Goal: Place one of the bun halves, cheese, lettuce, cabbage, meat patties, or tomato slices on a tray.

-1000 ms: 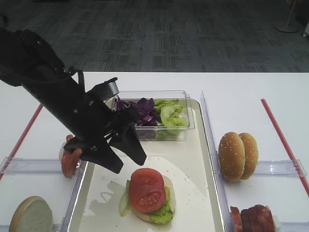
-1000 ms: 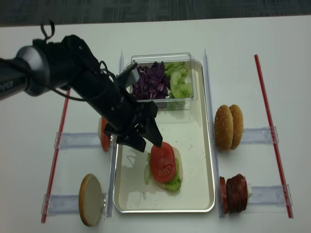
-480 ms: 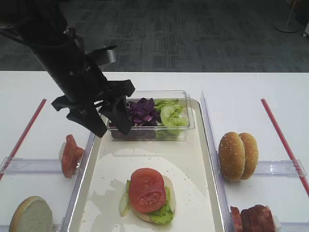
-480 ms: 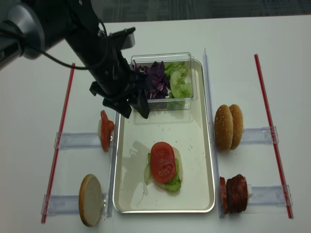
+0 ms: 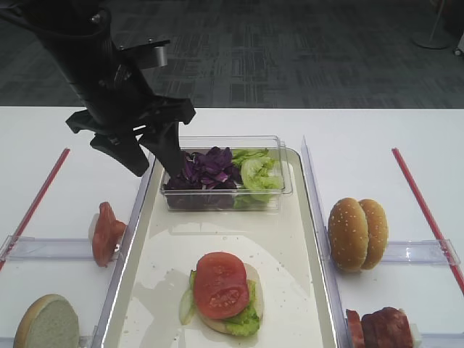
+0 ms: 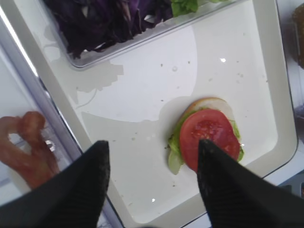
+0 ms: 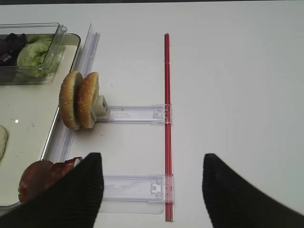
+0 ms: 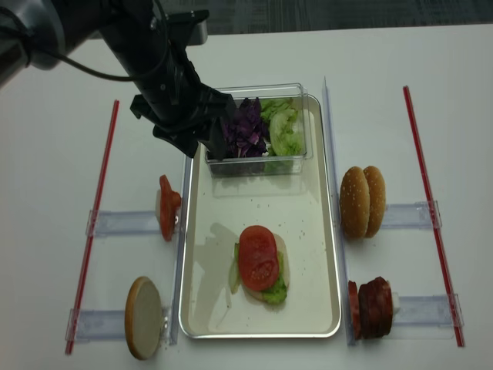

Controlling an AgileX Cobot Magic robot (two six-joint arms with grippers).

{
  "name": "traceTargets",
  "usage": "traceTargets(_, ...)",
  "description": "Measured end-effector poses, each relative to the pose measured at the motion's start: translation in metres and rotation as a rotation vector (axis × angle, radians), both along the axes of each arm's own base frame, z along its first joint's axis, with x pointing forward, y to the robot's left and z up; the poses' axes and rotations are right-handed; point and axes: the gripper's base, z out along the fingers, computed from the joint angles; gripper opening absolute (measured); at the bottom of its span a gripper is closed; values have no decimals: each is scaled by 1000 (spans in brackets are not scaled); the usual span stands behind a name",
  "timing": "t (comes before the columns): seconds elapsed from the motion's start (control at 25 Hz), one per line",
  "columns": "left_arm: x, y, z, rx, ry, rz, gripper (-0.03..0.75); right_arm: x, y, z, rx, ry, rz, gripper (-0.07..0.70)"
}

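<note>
My left gripper [image 5: 154, 165] [image 8: 200, 150] [image 6: 153, 142] hangs open and empty above the left end of the tub, over the cream tray [image 5: 290, 239] [image 8: 308, 231] [image 6: 142, 118]. On the tray lies a bun half with lettuce and a tomato slice [image 5: 220, 284] [image 8: 257, 257] [image 6: 209, 137] on top. A wavy, pinkish-red piece stands on a rack to the left. Bun halves [image 5: 357, 233] [image 7: 79, 99] and meat patties [image 8: 371, 308] [image 7: 40, 178] stand to the right. Purple cabbage [image 5: 206, 165] and lettuce [image 5: 257, 174] fill the tub. My right gripper [image 7: 152, 156] is open and empty. Cheese is out of view.
The clear tub [image 8: 258, 91] sits across the tray's far end. Another bun half [image 5: 47, 325] [image 8: 143, 317] stands on the near left rack. Red strips [image 8: 96, 223] [image 8: 431, 208] [image 7: 166, 123] run along both sides. Clear plastic racks [image 7: 135, 114] hold the food.
My left gripper has lifted and drawn back from beside the tomato-topped stack to the tub's left end, empty throughout. The stack has stayed in place.
</note>
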Motion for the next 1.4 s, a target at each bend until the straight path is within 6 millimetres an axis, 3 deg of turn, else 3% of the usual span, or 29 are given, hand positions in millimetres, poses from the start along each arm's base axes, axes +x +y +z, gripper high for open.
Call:
traceTargets(0.52, 3, 16, 3, 125, -60, -12, 368, 0, -1, 0, 7, 1, -12, 480)
traceTargets(1.4, 21, 95, 9, 270, -93, 179, 366, 0, -1, 0, 7, 1, -14, 480)
